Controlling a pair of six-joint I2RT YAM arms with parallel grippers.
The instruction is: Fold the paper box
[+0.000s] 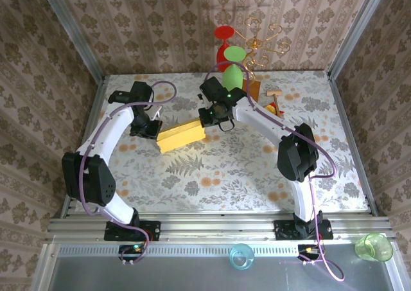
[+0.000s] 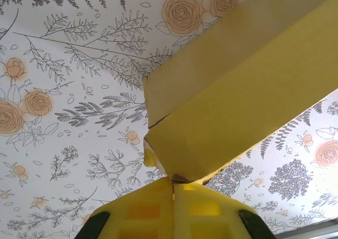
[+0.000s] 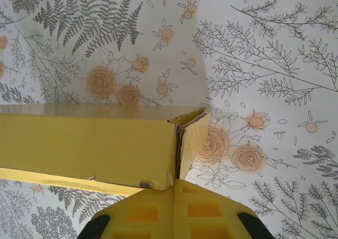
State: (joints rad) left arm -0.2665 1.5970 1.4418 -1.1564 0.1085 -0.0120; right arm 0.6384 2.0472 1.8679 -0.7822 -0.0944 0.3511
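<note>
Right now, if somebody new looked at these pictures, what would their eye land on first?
The mustard-yellow paper box stands out at the middle of the floral table, pinched at one end by the left tool and at the other by the right tool. Behind it, at the far edge, a gold wire stand and a bright green shape rise.

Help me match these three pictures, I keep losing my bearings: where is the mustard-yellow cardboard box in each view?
Top external: the mustard-yellow cardboard box appears just left of centre.
Left wrist: it slants from upper right down to the left gripper at bottom centre.
Right wrist: it spans left to centre, its corner at the right gripper below.
Shared landmark: the floral-print table cover beneath it.
</note>
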